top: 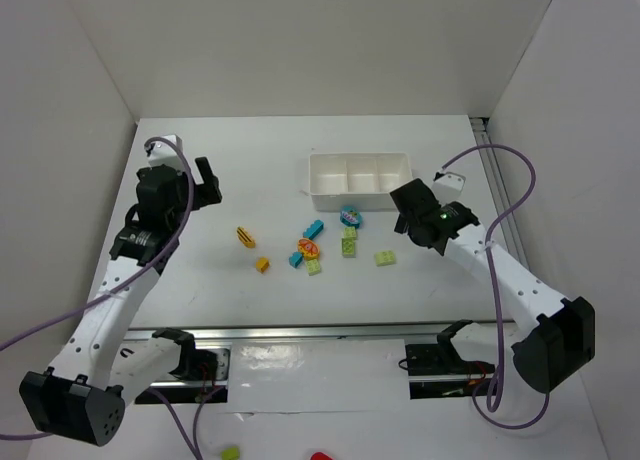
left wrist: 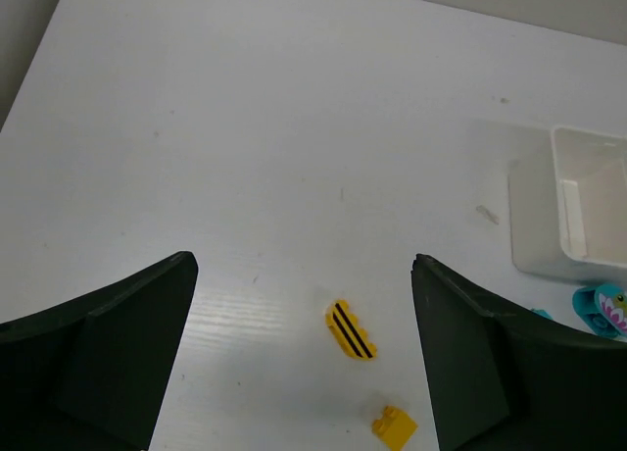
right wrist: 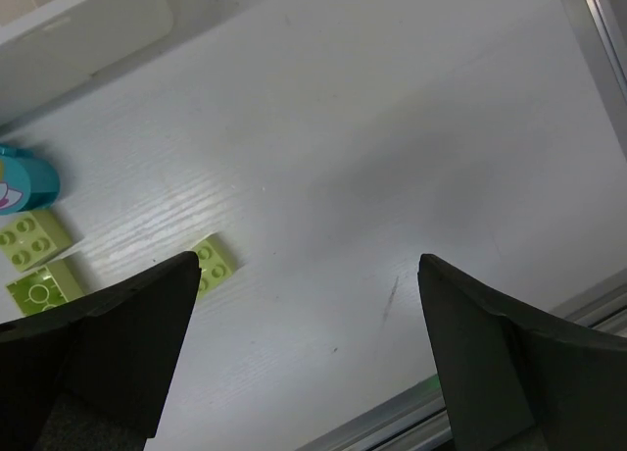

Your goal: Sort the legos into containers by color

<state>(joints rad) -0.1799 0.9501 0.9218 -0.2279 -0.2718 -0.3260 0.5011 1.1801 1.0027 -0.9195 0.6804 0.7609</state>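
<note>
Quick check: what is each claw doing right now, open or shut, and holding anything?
Left claw: open, holding nothing.
Right claw: open, holding nothing.

A robotics lab, with a workbench set up as an enclosed test cell. A plain white table is boxed in by bare white panels: a left wall, a back wall and a right wall. Two white-and-black robot arms, the left arm and the right arm, are bolted to a metal rail along the table's near edge. Purple cables loop loosely from the arms. Small coloured toy bricks and a white divided tray lie on the table. The light is flat and even.
</note>
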